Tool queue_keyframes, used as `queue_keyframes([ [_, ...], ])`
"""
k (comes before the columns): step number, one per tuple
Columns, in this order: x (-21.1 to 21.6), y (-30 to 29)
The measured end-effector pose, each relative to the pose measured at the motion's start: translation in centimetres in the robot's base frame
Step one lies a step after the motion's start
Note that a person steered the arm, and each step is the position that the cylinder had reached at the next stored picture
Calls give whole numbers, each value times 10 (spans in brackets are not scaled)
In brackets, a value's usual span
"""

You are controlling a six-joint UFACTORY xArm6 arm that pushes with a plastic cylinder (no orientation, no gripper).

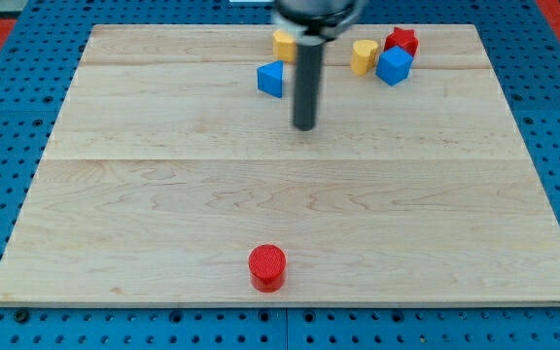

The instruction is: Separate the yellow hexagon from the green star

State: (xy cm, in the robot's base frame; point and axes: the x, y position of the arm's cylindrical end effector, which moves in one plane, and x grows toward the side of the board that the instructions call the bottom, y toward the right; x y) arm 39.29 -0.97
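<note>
The yellow hexagon sits near the view's top edge of the wooden board, partly hidden behind my rod. No green star shows in the view. My tip moves over the board below and a little right of the hexagon. A blue triangular block lies just left of the rod, below the hexagon.
At the view's top right stand a yellow heart-shaped block, a blue block and a red block, close together. A red cylinder sits near the board's bottom edge. Blue pegboard surrounds the board.
</note>
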Motion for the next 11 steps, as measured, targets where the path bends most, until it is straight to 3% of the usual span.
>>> queue_keyframes([
  [1,-37,-62],
  [2,-77,-35],
  [4,-113,74],
  [6,-92,-117],
  [7,-170,-149],
  [8,-201,-123],
  [9,-202,-111],
  [11,-199,51],
])
